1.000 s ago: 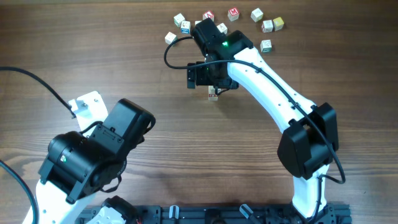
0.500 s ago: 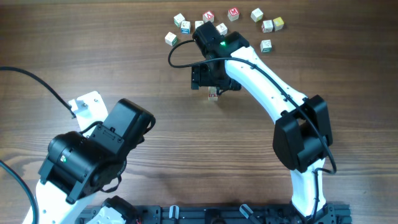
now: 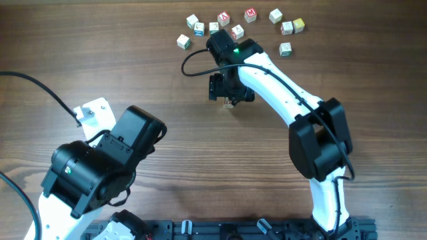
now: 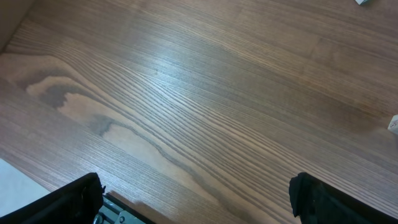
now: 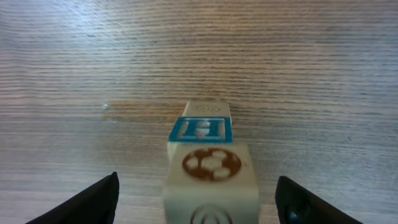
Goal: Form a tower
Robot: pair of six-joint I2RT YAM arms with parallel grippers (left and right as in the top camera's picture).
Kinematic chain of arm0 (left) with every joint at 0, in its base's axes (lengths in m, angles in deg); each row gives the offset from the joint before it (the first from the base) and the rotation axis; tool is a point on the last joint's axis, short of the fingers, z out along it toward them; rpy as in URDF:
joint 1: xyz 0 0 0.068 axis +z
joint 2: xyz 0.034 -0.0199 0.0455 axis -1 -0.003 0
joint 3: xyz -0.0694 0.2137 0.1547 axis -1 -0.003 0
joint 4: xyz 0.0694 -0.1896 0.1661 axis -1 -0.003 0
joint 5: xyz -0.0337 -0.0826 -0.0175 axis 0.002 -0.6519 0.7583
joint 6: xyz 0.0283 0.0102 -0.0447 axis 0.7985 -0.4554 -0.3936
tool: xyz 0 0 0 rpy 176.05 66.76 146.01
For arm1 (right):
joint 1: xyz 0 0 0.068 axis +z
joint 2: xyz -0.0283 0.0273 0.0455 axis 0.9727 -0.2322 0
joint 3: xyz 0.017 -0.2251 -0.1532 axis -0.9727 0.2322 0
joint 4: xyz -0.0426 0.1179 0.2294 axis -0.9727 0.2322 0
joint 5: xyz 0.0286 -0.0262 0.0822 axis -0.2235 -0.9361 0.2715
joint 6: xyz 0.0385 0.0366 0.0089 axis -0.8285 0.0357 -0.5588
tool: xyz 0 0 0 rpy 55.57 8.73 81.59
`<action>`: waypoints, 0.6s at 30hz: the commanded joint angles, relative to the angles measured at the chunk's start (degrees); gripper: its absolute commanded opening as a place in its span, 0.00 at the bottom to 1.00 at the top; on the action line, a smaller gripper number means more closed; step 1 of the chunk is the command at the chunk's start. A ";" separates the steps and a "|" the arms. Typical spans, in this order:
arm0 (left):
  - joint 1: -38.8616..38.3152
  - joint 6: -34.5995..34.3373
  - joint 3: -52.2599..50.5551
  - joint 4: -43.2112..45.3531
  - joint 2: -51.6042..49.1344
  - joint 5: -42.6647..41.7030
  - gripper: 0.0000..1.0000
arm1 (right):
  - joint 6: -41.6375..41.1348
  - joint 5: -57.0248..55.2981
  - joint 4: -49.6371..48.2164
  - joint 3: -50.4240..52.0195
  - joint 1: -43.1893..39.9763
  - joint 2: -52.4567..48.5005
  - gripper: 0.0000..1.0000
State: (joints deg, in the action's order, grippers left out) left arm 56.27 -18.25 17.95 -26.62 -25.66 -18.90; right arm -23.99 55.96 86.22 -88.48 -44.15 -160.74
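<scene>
The tower (image 5: 211, 168) stands upright on the wood table. Its top cube is cream with a brown football picture, a blue-framed letter cube sits under it, and a pale cube shows below that. My right gripper (image 5: 196, 188) is open around the top cube, one dark finger on each side with a clear gap to the cube. In the overhead view the right gripper (image 3: 231, 88) hangs over the tower (image 3: 230, 103), which only peeks out under it. My left gripper (image 4: 196, 199) is open over bare wood at the near left, holding nothing.
Several loose letter cubes (image 3: 251, 13) lie scattered along the far edge, behind the right arm. One cube (image 3: 285, 49) sits apart at the right. A white cube corner (image 4: 393, 123) shows at the left wrist view's right edge. The left arm's bulk (image 3: 100, 167) fills the near left.
The right gripper has shifted right and down onto the tower, which it now mostly covers from above. The left arm has not moved.
</scene>
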 commanded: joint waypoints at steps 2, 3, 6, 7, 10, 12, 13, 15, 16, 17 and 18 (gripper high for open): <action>0.35 -0.92 -0.07 0.00 0.04 -0.07 1.00 | -0.39 0.50 -0.26 0.20 -0.20 -2.25 0.78; 0.35 -0.92 -0.07 -0.02 0.04 -0.07 1.00 | -0.42 0.50 -0.42 0.20 -0.20 -2.27 0.78; 0.35 -0.92 -0.07 -0.02 0.04 -0.07 1.00 | -0.42 0.50 -0.81 0.20 -0.20 -2.27 0.72; 0.35 -0.92 -0.07 0.00 0.04 -0.07 1.00 | -0.35 0.48 -0.85 0.20 -0.20 -2.40 0.68; 0.35 -0.92 -0.07 0.00 0.04 -0.07 1.00 | -0.44 0.52 -1.16 0.20 -0.20 -2.47 0.60; 0.35 -0.92 -0.07 0.00 0.04 -0.07 1.00 | -0.42 0.52 -1.25 0.20 -0.20 -2.49 0.59; 0.35 -0.92 -0.07 0.00 0.04 -0.07 1.00 | -0.42 0.52 -1.20 0.20 -0.20 -2.64 0.59; 0.35 -0.92 -0.07 -0.02 0.04 -0.07 1.00 | -0.42 0.52 -1.07 0.20 -0.20 -2.80 0.58; 0.35 -0.92 -0.07 0.00 0.04 -0.07 1.00 | -0.42 0.52 -1.09 0.20 -0.20 -2.80 0.57; 0.35 -0.92 -0.07 0.00 0.04 -0.07 1.00 | -0.42 0.50 -1.11 0.20 -0.20 -2.80 0.56; 0.35 -0.92 -0.07 0.00 0.04 -0.07 1.00 | -0.42 0.52 -1.11 0.20 -0.20 -2.80 0.55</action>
State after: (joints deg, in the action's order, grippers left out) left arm 56.27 -18.25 17.95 -26.62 -25.66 -18.90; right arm -24.38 55.96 85.18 -88.48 -44.15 -162.03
